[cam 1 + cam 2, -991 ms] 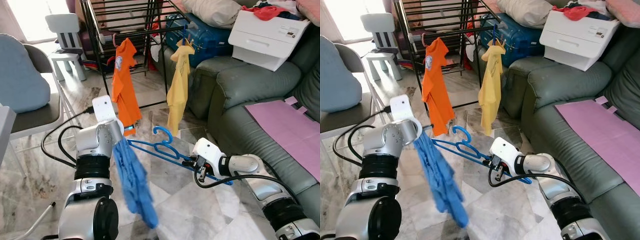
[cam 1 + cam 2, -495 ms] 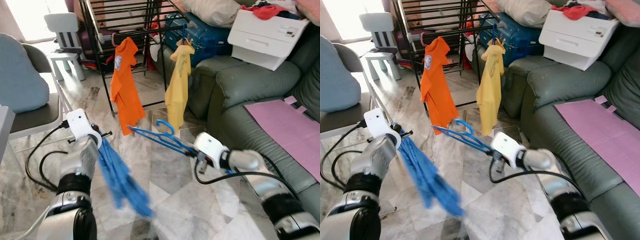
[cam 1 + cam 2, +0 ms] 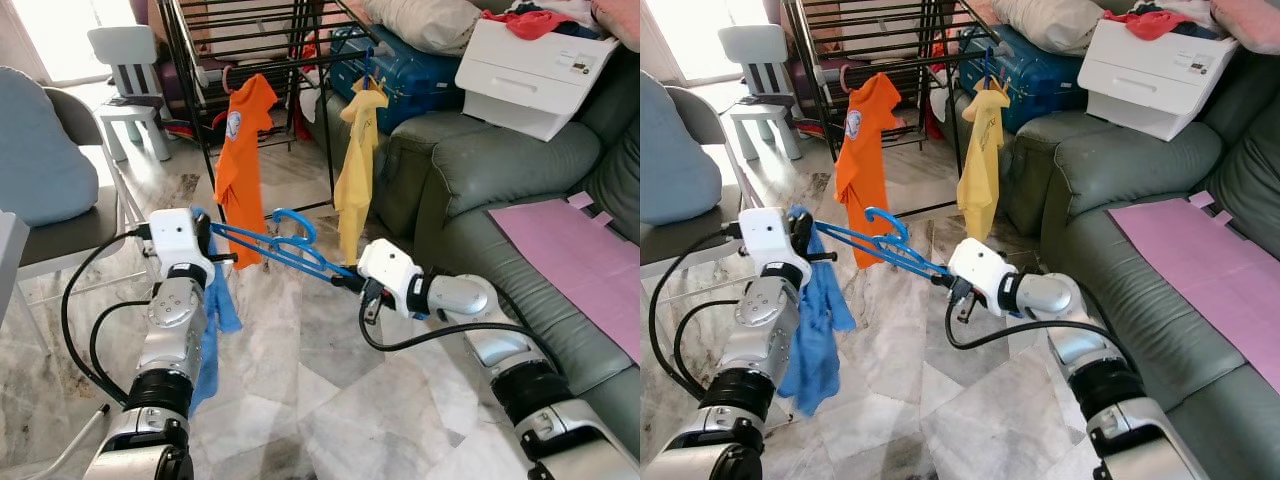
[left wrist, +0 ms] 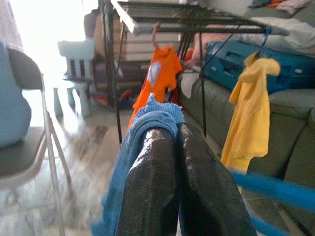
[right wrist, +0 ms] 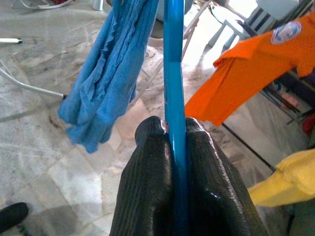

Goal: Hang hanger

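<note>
Starting at the left of the frame: left gripper (image 3: 205,237) pinching the top of the blue cloth (image 3: 212,305), fingers (image 4: 167,191) pressed tight together on it. Then, in the middle, blue hanger (image 3: 285,245) lying long-ways between the two grippers, hook (image 3: 293,218) pointing up toward the drying rack (image 3: 250,30) in the upper middle. Further right, right gripper (image 3: 352,283) squeezed shut on the hanger's end, farther from the rack, but probably the one to lift it up.

Both silver arms reach forward at about the same height, the left gripper (image 4: 174,147) apparently clamped on blue cloth, the right gripper (image 5: 176,135) pinching a blue hanger.
</note>
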Available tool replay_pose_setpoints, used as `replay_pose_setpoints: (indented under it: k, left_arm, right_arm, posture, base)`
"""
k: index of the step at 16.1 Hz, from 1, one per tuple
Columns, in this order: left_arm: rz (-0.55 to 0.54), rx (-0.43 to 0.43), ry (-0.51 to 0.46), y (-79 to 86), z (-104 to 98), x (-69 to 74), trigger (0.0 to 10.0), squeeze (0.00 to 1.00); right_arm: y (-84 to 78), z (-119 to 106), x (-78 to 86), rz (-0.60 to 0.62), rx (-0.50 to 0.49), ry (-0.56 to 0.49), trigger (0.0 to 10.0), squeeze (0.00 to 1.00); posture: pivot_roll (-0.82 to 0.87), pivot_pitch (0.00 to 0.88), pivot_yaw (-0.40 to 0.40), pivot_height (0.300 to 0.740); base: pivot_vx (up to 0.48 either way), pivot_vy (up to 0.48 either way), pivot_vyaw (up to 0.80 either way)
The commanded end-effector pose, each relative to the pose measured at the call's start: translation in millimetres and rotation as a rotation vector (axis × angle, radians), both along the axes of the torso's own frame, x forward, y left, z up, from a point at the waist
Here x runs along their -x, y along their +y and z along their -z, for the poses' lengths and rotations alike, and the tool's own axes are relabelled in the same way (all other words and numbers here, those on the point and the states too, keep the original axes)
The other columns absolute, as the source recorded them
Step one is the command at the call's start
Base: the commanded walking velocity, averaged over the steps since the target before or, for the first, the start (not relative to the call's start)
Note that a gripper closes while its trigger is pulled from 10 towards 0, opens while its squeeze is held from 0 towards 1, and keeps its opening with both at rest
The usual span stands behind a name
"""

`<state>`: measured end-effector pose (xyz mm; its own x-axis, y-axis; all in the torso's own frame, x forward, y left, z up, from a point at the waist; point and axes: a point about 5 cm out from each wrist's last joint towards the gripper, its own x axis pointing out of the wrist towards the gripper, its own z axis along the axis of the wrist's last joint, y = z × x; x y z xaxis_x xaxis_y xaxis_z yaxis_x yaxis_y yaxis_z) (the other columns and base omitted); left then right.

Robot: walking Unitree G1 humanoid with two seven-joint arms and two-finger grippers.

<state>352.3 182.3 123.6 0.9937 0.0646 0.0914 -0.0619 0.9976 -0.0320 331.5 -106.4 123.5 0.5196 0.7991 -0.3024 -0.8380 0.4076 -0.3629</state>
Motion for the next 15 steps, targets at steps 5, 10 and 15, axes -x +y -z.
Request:
replay_pose_setpoints:
  k: [5,10,15]
  left_arm:
    - [-0.138,-0.047,-0.08,24.4,-16.6,3.4,10.0,0.0]
    - [-0.185,0.02,-0.033,15.6,-7.5,5.0,10.0,0.0]
    - [-0.056,-0.045,-0.015,-6.3,7.7,19.6,10.0,0.0]
  right_arm:
    - [-25.4,21.6,25.8,0.053,0.099,0.078,10.0,0.0]
    - [-38.8,25.5,62.1,-0.032,0.13,0.232,10.0,0.0]
    - [-29.8,18.1,63.7,-0.029,0.074,0.245,10.0,0.0]
  posture:
    - [-0.09,0.0,0.06,0.74]
    - [-0.09,0.0,0.073,0.74]
    - [-0.09,0.0,0.074,0.74]
  base:
    - [0.0,0.0,0.0]
    - [0.0,0.0,0.0]
    - [0.0,0.0,0.0]
